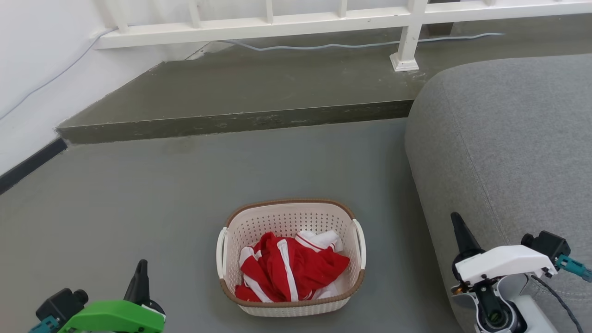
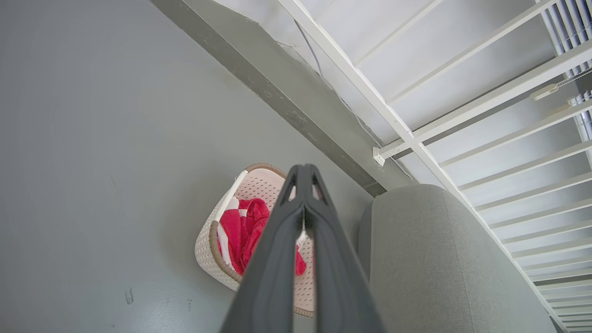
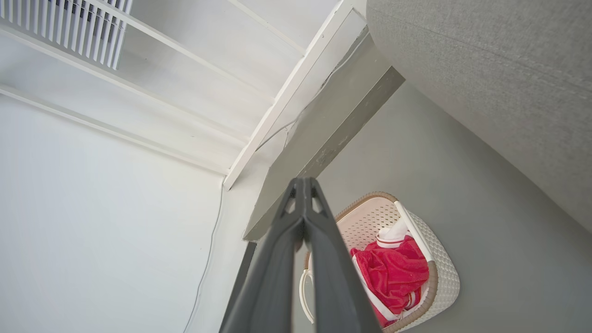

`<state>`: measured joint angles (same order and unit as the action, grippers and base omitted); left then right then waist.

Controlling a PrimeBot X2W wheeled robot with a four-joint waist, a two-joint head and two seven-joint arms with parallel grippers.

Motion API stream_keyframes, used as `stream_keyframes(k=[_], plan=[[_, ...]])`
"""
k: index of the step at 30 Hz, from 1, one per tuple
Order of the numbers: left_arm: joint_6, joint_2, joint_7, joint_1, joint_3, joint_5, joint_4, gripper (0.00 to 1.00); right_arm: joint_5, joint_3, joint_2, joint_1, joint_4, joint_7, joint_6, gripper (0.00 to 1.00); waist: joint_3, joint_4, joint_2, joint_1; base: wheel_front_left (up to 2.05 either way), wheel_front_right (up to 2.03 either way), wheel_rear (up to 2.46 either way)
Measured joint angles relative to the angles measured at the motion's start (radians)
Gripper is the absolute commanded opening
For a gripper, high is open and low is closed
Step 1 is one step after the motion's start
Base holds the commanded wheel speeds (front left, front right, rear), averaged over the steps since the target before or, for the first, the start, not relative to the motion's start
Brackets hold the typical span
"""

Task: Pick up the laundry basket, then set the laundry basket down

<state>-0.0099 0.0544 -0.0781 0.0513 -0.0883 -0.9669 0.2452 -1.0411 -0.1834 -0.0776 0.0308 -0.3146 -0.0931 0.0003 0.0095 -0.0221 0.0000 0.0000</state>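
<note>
Head view gives us the laundry basket (image 1: 286, 221) standing upright on the grey floor (image 1: 138, 194) at the lower middle, just left of the grey sofa (image 1: 508, 138) and apart from it. A crumpled red and white garment (image 1: 291, 268) lies inside the basket. Our left gripper (image 1: 141, 268) sits at the lower left and our right gripper (image 1: 460, 229) at the lower right, in front of the sofa; neither touches the basket. From the left wrist we see the left gripper (image 2: 303, 170) with its jaws pressed together on nothing, and the basket (image 2: 206, 249) beyond them on the floor. From the right wrist, the right gripper (image 3: 303, 182) likewise has its jaws closed tip to tip and empty, with the basket (image 3: 444, 277) below and to one side. A raised step (image 1: 231, 92) and a white railing (image 1: 277, 21) lie behind.
</note>
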Motion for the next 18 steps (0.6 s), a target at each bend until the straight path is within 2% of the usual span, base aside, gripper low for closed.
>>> stream_keyframes(k=[18], plan=[[-0.039,0.000,0.056,-0.034,0.050,-0.214,0.008,0.00,-0.196,0.087,0.001,0.002,0.011,0.055,0.035,0.00,-0.002,0.007,0.0000,0.0000,0.00,0.00,0.00]])
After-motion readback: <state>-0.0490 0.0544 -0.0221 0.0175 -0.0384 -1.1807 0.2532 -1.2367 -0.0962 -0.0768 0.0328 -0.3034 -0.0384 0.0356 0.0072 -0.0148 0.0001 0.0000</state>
